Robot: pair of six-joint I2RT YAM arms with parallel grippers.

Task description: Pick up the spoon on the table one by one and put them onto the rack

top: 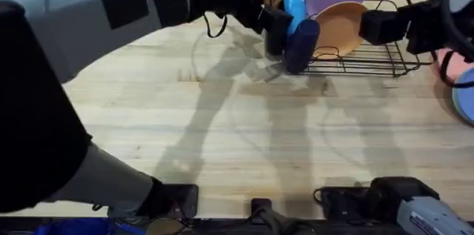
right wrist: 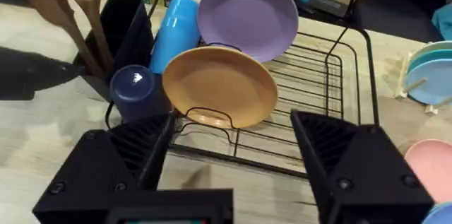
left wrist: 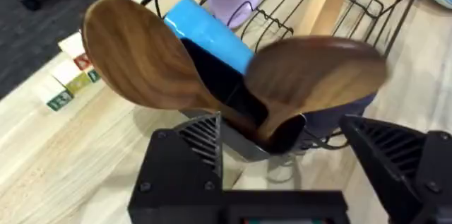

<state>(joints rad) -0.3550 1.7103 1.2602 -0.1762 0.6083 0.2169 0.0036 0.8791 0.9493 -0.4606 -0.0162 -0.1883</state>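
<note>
**Pale wood desk, 2 spoons standing in the rack's cup**

The pale wood desk carries a black wire rack at its far side. From overhead, the left tool hangs at the rack's cup. Its wrist view shows what overhead hides: 2 wooden spoons bowl-up in the cup, fingers spread, released. The right tool is spread empty before an orange plate.

wood, wire and plastic surfaces

two spoons of dark brown wood, smooth with a satin sheen and visible grain; table of pale matt plank wood; rack of thin black wire; plates and cups of smooth plastic.
</note>
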